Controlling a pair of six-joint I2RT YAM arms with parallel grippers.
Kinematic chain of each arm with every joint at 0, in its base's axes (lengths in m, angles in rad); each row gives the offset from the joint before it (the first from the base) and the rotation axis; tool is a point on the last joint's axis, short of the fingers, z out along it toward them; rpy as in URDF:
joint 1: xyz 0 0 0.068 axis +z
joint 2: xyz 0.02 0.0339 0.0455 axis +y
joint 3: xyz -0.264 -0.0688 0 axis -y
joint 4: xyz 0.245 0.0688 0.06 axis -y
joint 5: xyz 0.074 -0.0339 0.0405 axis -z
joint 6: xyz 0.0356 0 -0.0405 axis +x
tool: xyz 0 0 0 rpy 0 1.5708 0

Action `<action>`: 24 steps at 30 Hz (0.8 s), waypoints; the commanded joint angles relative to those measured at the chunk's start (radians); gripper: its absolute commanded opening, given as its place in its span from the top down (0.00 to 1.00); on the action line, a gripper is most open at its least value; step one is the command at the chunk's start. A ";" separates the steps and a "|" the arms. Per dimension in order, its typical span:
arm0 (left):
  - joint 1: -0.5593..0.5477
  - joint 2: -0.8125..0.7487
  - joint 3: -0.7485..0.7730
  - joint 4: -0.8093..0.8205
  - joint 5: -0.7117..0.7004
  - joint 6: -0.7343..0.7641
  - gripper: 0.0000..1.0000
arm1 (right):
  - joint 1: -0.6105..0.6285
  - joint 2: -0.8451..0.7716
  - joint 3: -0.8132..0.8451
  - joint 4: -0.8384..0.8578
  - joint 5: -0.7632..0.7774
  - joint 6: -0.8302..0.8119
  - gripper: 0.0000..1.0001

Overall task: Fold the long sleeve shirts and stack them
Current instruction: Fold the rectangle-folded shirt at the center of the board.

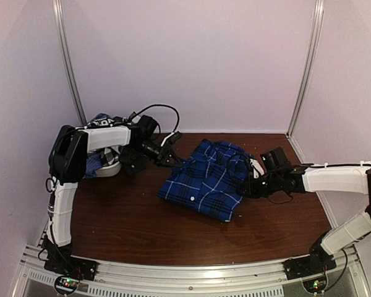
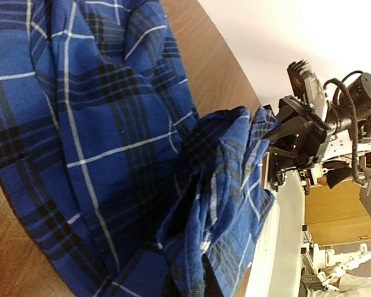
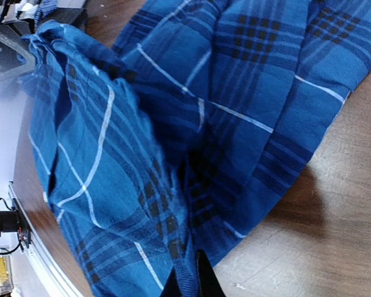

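The royal-blue plaid shirt [image 1: 205, 179] lies partly folded in the middle of the wooden table [image 1: 123, 223]. My left gripper [image 1: 173, 159] is shut on the shirt's far left edge. In the left wrist view [image 2: 188, 288] a bunched fold of cloth [image 2: 226, 179] rises from it. My right gripper [image 1: 247, 185] is shut on the shirt's right edge. In the right wrist view [image 3: 190, 283] its dark fingertips pinch a hem of the shirt [image 3: 173, 124].
A pile of other shirts [image 1: 101, 162] sits at the back left, mostly hidden behind my left arm. The pale walls close the table on three sides. A metal rail [image 1: 185, 275] runs along the near edge. The right arm [image 2: 309, 133] shows in the left wrist view.
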 commanded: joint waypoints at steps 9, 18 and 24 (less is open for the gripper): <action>0.007 0.157 0.078 0.005 -0.268 -0.021 0.85 | -0.049 0.297 0.045 0.142 0.017 -0.076 0.75; 0.007 0.044 0.060 0.035 -0.497 -0.040 0.49 | -0.052 0.127 0.068 -0.027 0.178 -0.117 0.52; 0.007 -0.100 -0.043 0.118 -0.577 -0.078 0.38 | -0.049 -0.024 0.070 -0.106 0.217 -0.125 0.46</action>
